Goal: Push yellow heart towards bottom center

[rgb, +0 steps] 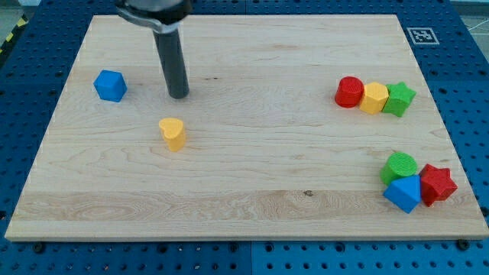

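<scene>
The yellow heart (173,133) lies on the wooden board (252,198), left of the middle. My tip (179,95) rests on the board just above the heart toward the view's top, a short gap apart from it. The dark rod rises from the tip to the view's top edge.
A blue cube (110,85) sits at the left. A red cylinder (349,92), a yellow hexagon (374,98) and a green star (399,98) stand in a row at the right. A green cylinder (399,165), a blue block (403,193) and a red star (437,184) cluster at the bottom right.
</scene>
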Available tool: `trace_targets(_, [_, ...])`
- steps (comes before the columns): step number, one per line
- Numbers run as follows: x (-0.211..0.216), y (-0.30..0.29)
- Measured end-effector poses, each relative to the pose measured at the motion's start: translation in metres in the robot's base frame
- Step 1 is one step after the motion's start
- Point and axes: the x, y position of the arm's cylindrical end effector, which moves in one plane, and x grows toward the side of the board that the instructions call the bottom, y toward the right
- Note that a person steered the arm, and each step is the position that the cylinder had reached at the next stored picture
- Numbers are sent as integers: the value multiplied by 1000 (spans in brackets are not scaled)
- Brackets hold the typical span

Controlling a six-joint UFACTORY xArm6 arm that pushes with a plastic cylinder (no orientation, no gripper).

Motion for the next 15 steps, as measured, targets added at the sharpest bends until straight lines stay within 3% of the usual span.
trace_targets(1, [6, -28])
trace_targets(3, [59, -33])
trace_targets(7, [179, 96])
trace_targets(9, [181, 82])
trace_targets(11, [151, 5])
trace_targets(12, [113, 31])
trace_targets(14, [118, 51])
trace_targets(15, [125, 92])
